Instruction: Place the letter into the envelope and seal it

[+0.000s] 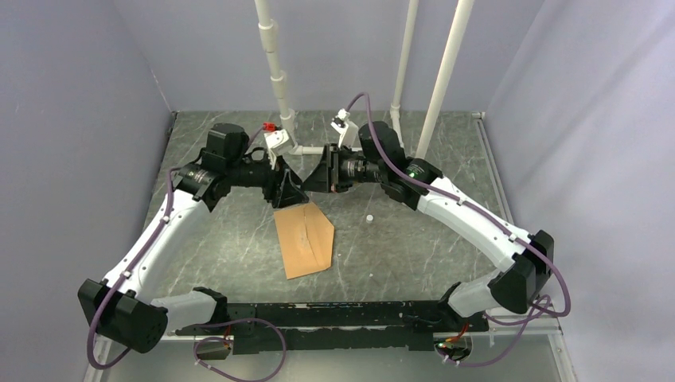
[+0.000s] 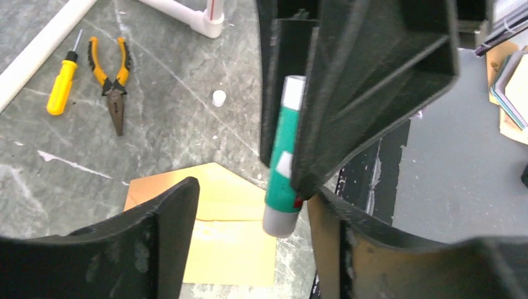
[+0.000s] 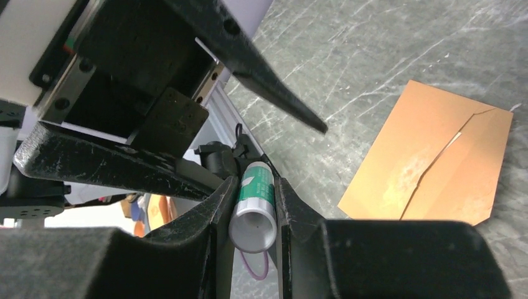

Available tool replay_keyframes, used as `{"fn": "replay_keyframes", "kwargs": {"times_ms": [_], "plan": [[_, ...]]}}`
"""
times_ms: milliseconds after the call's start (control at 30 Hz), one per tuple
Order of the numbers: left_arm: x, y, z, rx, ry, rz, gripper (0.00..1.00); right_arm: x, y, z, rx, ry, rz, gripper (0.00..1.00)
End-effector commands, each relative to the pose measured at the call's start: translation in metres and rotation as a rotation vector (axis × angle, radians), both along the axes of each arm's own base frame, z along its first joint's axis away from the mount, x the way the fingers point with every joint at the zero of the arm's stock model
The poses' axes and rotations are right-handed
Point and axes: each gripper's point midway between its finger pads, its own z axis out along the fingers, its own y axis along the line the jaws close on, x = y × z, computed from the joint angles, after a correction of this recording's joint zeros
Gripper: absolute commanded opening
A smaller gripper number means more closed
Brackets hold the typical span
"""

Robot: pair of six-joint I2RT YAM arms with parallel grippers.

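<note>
Sealing looks to be the step in hand. The jaws of the right arm [image 1: 446, 203] are clamped on a green-and-white glue stick [image 2: 281, 162] and hold it in the air well above the envelope [image 1: 302, 239]. The jaws of the left arm [image 1: 171, 231] stand wide apart with nothing in them, facing the stick's lower end so that it sits between their tips. The envelope lies flat near the middle of the worktop [image 1: 239, 247], right under the two meeting wrists, and its pointed flap seems to be spread open rather than folded down. No separate sheet shows anywhere, so my guess is that the letter is already tucked inside, though the pictures cannot prove it. A small white cap [image 2: 218, 98] sits loose on the worktop beyond the envelope. It may belong to the stick, but I cannot tell which end of the stick carries the glue. The next move probably calls for closing the left jaws on the stick's free end, and only later for bringing the glue end down onto the flap's inner edge and drawing it along with light pressure. Whichever jaws are free would need to pin the paper so it does not slide, and then the flap must be folded over and pressed. By count there are one envelope, one glue stick, one loose cap, one yellow screwdriver [image 2: 61, 87], one pair of pliers [image 2: 113, 87], and no letter in sight.
</note>
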Motion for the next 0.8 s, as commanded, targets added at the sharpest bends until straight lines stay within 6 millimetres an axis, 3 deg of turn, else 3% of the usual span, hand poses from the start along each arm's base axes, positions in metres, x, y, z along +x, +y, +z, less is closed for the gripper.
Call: {"fn": "replay_keyframes", "kwargs": {"times_ms": [0, 200, 367, 467, 533, 567, 633, 767], "plan": [[0.001, 0.008, 0.03, -0.012, -0.107, 0.042, 0.73, 0.002, -0.015, 0.026, 0.031, -0.129, -0.073, 0.0], [-0.009, 0.017, 0.047, -0.073, -0.085, 0.155, 0.8, 0.037, -0.04, -0.01, -0.103, -0.238, -0.274, 0.0], [0.003, 0.027, 0.04, -0.177, 0.101, 0.42, 0.67, 0.06, -0.046, -0.052, -0.257, -0.322, -0.41, 0.0], [0.025, 0.036, 0.006, -0.196, 0.259, 0.627, 0.41, 0.063, -0.04, -0.084, -0.343, -0.346, -0.429, 0.0], [0.04, 0.04, -0.031, -0.179, 0.365, 0.741, 0.21, 0.061, -0.034, -0.106, -0.394, -0.342, -0.425, 0.0], [0.047, 0.043, -0.05, -0.162, 0.411, 0.796, 0.16, 0.059, -0.029, -0.116, -0.408, -0.34, -0.416, 0.0], [0.058, 0.044, -0.09, -0.125, 0.515, 0.877, 0.12, 0.056, -0.021, -0.135, -0.442, -0.337, -0.398, 0.0], [0.074, 0.041, -0.143, -0.046, 0.591, 0.92, 0.07, 0.047, -0.009, -0.158, -0.459, -0.322, -0.367, 0.0]]}}
